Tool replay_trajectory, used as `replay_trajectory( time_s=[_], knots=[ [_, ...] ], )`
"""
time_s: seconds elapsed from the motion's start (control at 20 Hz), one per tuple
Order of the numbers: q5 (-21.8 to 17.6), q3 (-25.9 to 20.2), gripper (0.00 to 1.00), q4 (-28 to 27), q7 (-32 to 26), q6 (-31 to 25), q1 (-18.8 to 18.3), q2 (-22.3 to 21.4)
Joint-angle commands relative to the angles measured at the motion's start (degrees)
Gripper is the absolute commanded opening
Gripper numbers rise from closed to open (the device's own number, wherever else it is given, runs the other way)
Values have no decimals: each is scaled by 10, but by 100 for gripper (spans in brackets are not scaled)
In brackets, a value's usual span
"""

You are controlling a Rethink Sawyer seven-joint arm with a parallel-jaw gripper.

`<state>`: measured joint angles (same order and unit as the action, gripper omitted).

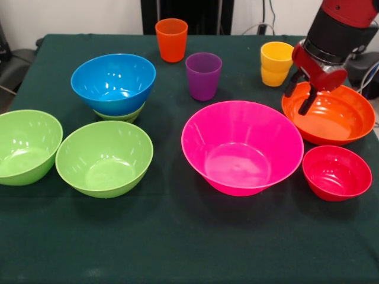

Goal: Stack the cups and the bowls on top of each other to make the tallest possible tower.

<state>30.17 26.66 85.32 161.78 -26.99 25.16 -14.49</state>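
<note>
arm: enters top right, angled down | hand (300, 94): fingers spread, empty

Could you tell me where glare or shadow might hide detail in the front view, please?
Front view: white ceiling-light glare streaks the inner walls of the blue bowl and the pink bowl; soft shadows pool under the bowls on the green tablecloth; the tool hangs dark over the orange bowl.

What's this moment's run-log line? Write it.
gripper: open, over orange bowl | blue bowl: nested on green bowl | tower: unbuilt
</note>
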Motion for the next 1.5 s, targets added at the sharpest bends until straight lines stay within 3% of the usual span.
replay_trajectory(
  time_s=[0.05, 0.3, 0.55, 0.7, 1.5],
  knots=[
    [-14, -81, 100, -26, 34, -19, 6, 8],
    [-17, -87, 100, -27, 23, -10, -2, 13],
    [-4, -80, 100, -42, 53, -12, 8, 34],
    [12, -97, 100, -37, 64, -21, 1, 29],
    [13, -85, 100, -52, 78, -39, 11, 36]
  ],
)
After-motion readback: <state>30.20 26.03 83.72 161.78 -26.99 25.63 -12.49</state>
